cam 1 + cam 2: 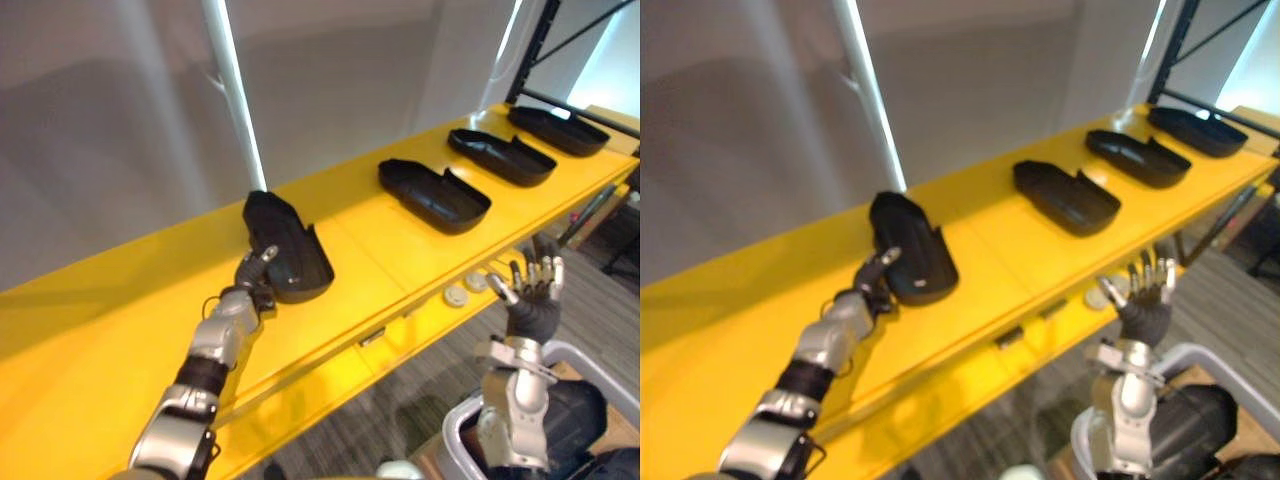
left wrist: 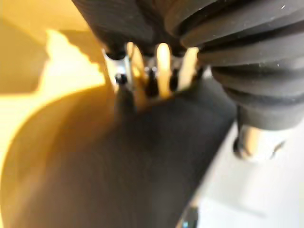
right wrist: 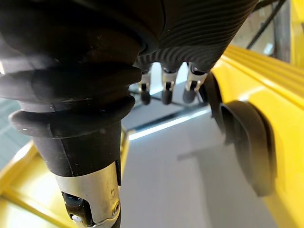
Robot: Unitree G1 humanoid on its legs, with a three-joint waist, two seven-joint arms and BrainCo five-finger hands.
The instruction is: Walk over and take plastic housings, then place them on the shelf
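Four black plastic housings lie in a row on the yellow shelf (image 1: 110, 340). My left hand (image 1: 254, 273) rests against the near left edge of the nearest housing (image 1: 292, 250), which also shows as the dark housing (image 2: 118, 180) under straight fingers (image 2: 124, 97) in the left wrist view. The hand is open and no finger curls round the housing. The other housings (image 1: 433, 195), (image 1: 502, 156), (image 1: 557, 130) lie further right along the shelf. My right hand (image 1: 533, 292) is raised in front of the shelf's front edge, open with fingers spread, holding nothing.
A white post (image 1: 237, 95) rises behind the nearest housing against a grey wall. A black rack upright (image 1: 530, 50) stands at the far right end. A pale bin (image 1: 590, 365) with dark contents sits at the lower right. A grey wood-plank floor lies below the shelf.
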